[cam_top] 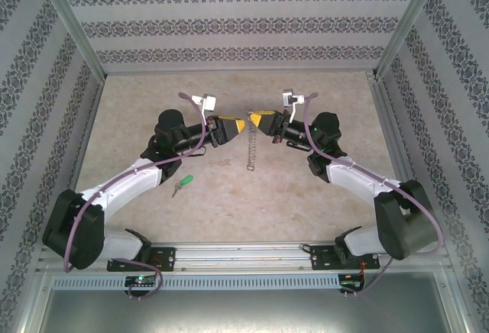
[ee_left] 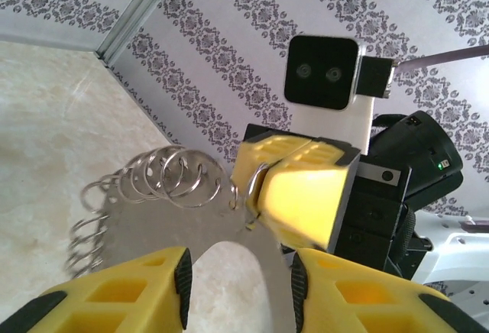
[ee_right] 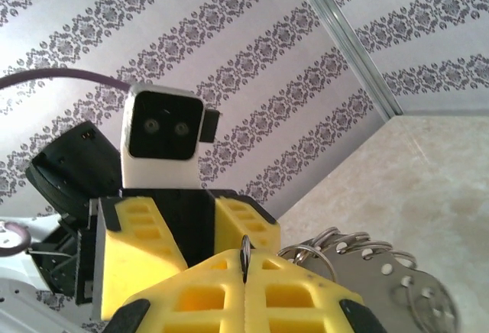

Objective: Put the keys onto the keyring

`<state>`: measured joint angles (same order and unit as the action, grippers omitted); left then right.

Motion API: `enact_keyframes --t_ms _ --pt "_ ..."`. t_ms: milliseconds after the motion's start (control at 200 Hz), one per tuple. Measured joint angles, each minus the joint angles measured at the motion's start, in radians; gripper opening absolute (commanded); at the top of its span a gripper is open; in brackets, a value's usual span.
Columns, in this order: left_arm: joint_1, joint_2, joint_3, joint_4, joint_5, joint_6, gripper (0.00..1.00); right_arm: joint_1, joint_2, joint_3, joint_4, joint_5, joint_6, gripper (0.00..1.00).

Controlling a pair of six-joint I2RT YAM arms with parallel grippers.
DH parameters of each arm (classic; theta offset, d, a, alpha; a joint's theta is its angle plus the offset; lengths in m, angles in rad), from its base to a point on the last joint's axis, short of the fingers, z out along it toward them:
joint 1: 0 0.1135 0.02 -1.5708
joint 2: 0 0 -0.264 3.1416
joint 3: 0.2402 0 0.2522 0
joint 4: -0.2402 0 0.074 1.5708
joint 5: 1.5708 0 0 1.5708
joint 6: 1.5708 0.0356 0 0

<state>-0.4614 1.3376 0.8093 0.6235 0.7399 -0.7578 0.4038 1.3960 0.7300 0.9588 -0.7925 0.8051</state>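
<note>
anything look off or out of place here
The green key lies alone on the table beside the left arm, apart from the keyring, which dangles in the air from the shut right gripper.

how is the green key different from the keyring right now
The key is small with a green head; the keyring is far larger, grey metal fringed with small rings. The key lies on the table, untouched; the keyring hangs in the air, pinched by the right pincer.
</note>
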Motion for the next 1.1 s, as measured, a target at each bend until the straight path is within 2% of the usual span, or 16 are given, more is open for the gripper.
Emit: enact_keyframes --t_ms 225,664,1099 --pt "0.017 0.006 0.002 0.053 0.0 -0.034 0.45 0.0 0.06 0.045 0.039 0.0 0.025 0.0" --pt "0.056 0.078 0.027 0.117 0.008 -0.067 0.39 -0.001 0.287 0.088 0.259 -0.002 0.196 0.0" --pt "0.09 0.139 0.023 0.237 0.021 -0.15 0.35 0.0 0.298 0.093 0.304 -0.01 0.222 0.0"
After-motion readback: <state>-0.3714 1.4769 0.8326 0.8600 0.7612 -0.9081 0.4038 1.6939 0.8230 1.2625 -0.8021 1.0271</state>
